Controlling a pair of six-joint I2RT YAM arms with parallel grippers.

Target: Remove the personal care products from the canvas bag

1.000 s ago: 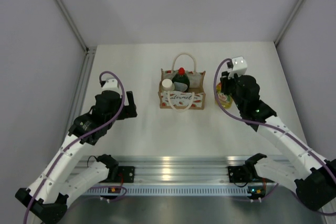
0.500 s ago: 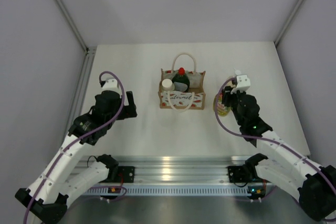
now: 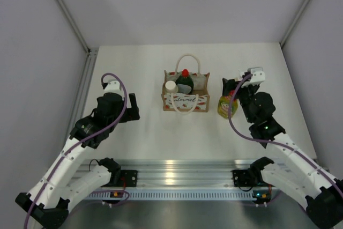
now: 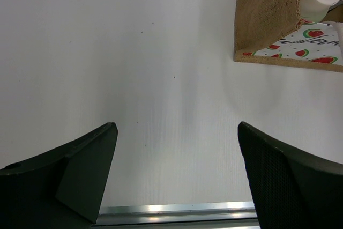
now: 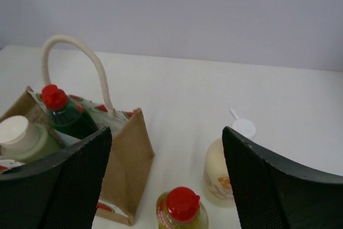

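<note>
The canvas bag point(image 3: 186, 100) stands mid-table and holds a dark green bottle with a red cap point(image 3: 185, 81) and a pale cylinder with a white lid point(image 3: 171, 86). To its right, a yellow-green bottle with a red cap point(image 3: 225, 106) stands on the table. My right gripper point(image 3: 231, 92) is open just above and behind it, touching nothing. The right wrist view shows that bottle point(image 5: 182, 210) below the right gripper point(image 5: 166, 130), a cream pump bottle point(image 5: 222, 172) beside it, and the bag point(image 5: 126, 159). My left gripper point(image 3: 133, 103) hangs open left of the bag point(image 4: 268, 14), empty point(image 4: 177, 127).
Grey enclosure walls close in the table on three sides. An aluminium rail point(image 3: 171, 167) runs along the near edge, also seen in the left wrist view point(image 4: 177, 207). The bag's loop handle point(image 5: 80, 63) stands upright above its opening.
My right gripper carried the yellow-green bottle down beside the bag, set it on the table and opened, letting it go. The left arm has not moved.
</note>
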